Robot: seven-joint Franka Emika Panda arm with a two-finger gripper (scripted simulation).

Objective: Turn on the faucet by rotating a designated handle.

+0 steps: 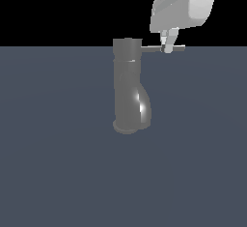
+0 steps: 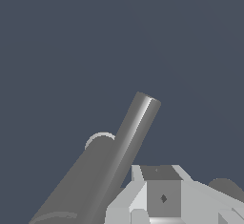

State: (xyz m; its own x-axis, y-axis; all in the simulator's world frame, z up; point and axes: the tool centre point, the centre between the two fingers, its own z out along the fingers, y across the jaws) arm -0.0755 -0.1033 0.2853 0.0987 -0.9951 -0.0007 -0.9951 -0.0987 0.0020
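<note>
The faucet (image 1: 126, 86) is a glossy dark-grey upright cylinder with a bulging lower body and a round base flange. From its top cap the handle (image 1: 152, 49), a thin grey rod, sticks out level toward the exterior view's right. My white gripper (image 1: 168, 44) comes down from the upper right, and its fingers overlap the rod past its middle. In the wrist view the handle (image 2: 136, 132) runs beside the fingers (image 2: 163, 194), not between them, with the faucet (image 2: 76, 185) below it. The fingers look pressed together and hold nothing.
The faucet stands on a flat blue-grey floor (image 1: 58, 173) that fills the scene up to a black background. No other objects show in either view.
</note>
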